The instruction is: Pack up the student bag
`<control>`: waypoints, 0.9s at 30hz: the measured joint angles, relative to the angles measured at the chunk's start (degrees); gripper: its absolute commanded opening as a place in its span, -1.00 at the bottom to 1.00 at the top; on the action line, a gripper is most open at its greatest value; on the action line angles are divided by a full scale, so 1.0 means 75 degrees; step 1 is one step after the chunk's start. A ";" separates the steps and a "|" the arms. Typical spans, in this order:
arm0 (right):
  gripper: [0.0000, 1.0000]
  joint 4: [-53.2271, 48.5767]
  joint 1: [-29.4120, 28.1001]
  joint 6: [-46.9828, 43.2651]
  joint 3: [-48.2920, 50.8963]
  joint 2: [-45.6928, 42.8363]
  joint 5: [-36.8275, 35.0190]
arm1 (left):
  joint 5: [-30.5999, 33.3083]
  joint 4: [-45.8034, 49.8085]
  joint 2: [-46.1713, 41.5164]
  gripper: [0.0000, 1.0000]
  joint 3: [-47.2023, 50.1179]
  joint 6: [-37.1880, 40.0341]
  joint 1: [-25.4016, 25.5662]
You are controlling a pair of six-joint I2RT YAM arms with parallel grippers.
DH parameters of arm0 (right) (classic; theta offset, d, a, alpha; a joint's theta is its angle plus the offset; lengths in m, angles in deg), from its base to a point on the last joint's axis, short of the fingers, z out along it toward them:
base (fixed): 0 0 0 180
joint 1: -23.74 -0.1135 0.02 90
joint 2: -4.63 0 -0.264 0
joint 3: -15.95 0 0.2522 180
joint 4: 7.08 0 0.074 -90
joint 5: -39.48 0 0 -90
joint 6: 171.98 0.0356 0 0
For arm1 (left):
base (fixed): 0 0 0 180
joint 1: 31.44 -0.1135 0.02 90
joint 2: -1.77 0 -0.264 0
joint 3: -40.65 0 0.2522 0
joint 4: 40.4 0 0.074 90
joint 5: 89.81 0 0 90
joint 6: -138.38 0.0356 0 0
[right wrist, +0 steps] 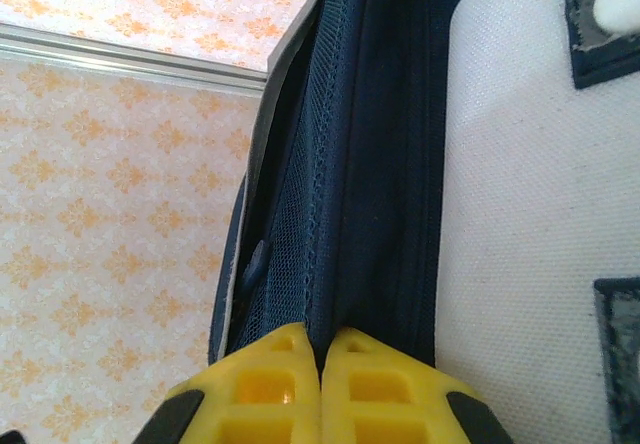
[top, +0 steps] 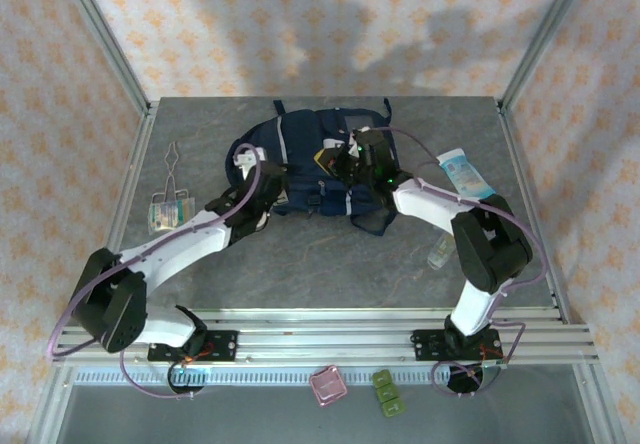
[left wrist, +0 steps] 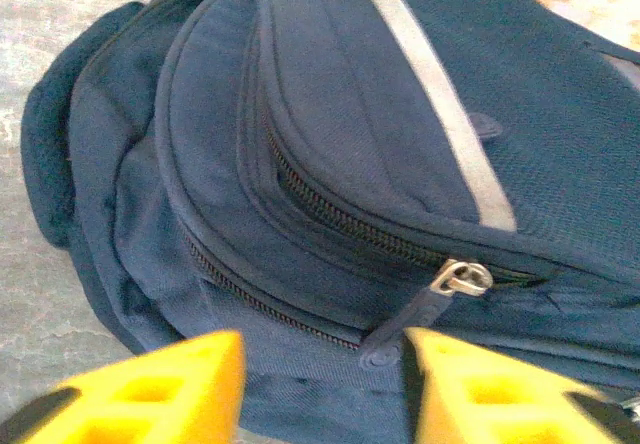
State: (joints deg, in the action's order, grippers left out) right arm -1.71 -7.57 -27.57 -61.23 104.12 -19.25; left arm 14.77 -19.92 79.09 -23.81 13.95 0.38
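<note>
The student bag (top: 305, 154) lies on the grey table, navy with grey stripes. In the left wrist view the student bag (left wrist: 330, 114) shows two zipped pockets and a metal zip slider (left wrist: 460, 279). Its dark pull tab (left wrist: 395, 339) hangs close to the right yellow finger (left wrist: 500, 389). My left gripper (left wrist: 320, 384) is open at the bag's left end (top: 268, 182), with bare fabric between its fingers. My right gripper (right wrist: 322, 349) is shut on a navy fold of the bag beside its white patch (right wrist: 520, 214), at the bag's right side (top: 353, 160).
Metal tongs (top: 172, 159) and a small packet (top: 168, 212) lie at the left. A white-and-blue tube (top: 465, 174) and a clear bottle (top: 440, 254) lie at the right. A pink item (top: 327, 385) and a green one (top: 387, 392) sit below the front rail.
</note>
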 measured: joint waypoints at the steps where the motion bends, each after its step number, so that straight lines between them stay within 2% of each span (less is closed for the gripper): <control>1: -1.00 0.0000 0.0000 -0.0003 0.0000 0.0000 0.0000 | -0.0265 -0.0070 -0.0184 0.16 0.0029 0.0064 -0.0082; 5: -1.00 0.0000 0.0000 -0.0003 0.0000 0.0000 0.0006 | -0.1166 -0.0341 -0.0697 0.30 0.0076 0.0277 -0.0399; 15: -1.00 0.0000 0.0000 -0.0003 0.0000 0.0000 0.0012 | -0.2203 -0.0475 -0.0653 0.33 0.0070 0.0959 -0.0697; 18: -1.00 0.0000 0.0000 -0.0003 0.0000 0.0000 0.0029 | -0.2766 -0.0498 -0.0583 0.50 0.0096 0.1107 -0.0973; 24: -1.00 0.0000 0.0000 -0.0029 0.0000 0.0000 0.0041 | -0.3975 -0.0627 -0.0376 0.48 0.0111 0.1294 -0.1626; 27: -1.00 0.0000 0.0000 -0.0026 0.0000 0.0000 0.0041 | -0.4406 -0.0624 -0.0189 0.38 0.0111 0.1378 -0.1763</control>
State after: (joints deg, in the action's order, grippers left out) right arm -1.71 -7.57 -27.76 -61.23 104.12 -18.94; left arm -18.27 -24.59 77.67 -22.98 24.29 -12.85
